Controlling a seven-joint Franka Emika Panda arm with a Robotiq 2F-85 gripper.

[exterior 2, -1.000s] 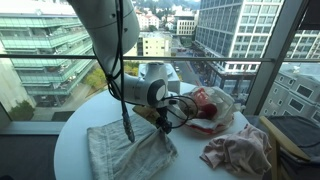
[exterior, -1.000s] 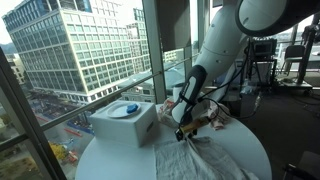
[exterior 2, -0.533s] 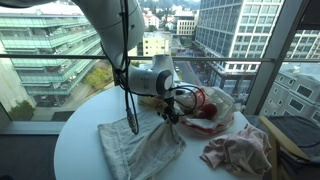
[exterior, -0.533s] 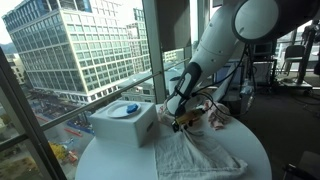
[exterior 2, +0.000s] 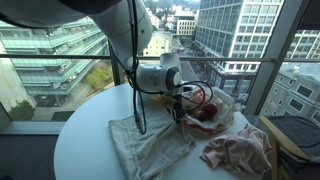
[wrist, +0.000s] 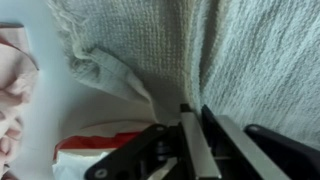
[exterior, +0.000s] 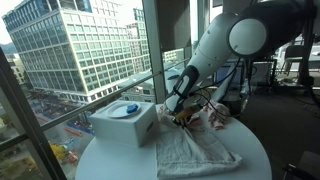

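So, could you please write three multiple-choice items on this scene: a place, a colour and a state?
1. Where is the white rectangular box? A. on the round white table B. on the floor C. on a chair
2. Colour of the small rounded object on that box? A. red B. blue C. green
3. How lies the pale woven towel? A. rolled tight B. hanging up C. spread on the table
1 A, it stands at the table's window edge; 2 B, blue against the white top; 3 C, it lies opened over the tabletop.
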